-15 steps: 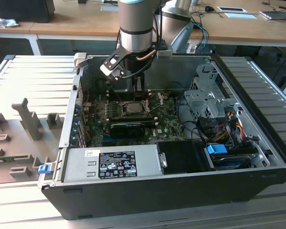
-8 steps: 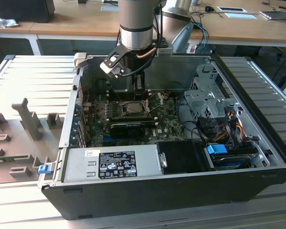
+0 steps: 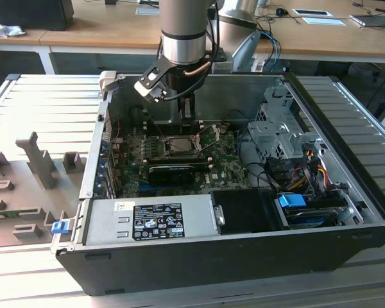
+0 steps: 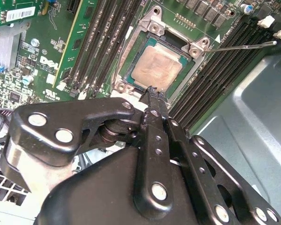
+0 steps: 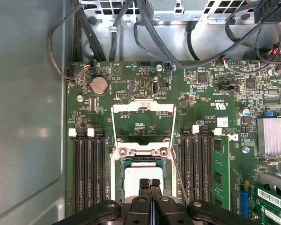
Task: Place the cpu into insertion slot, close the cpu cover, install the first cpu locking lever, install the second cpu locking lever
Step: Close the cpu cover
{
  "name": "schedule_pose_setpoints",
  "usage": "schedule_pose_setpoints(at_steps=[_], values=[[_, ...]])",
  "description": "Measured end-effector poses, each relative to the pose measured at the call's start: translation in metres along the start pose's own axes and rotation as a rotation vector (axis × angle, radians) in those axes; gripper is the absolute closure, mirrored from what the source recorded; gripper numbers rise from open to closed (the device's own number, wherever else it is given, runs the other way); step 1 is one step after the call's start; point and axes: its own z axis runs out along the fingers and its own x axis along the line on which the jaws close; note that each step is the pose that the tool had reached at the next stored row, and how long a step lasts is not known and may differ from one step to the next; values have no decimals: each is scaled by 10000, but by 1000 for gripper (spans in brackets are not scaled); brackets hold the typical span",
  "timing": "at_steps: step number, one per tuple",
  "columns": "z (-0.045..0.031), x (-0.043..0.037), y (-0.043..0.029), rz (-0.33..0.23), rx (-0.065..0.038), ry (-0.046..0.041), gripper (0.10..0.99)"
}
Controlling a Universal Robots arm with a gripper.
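The one open computer case lay on its side, so the green motherboard faced up for the single arm. The gripper hung over the board's edge nearest the case's far wall. Its two fingers were clenched together on nothing, as far as I could judge, with the tips just above the socket. The one cpu cover stood swung back, leaving the insertion slot open. The one cpu sat inside it. One thin locking lever stuck out unlatched.
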Motion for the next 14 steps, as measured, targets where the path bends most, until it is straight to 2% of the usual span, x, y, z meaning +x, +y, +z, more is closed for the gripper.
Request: schedule_pose_setpoints(at_steps=[9,14], values=[[-87,1,7,0,0,0,980],[-112,1,9,0,0,-1,980]])
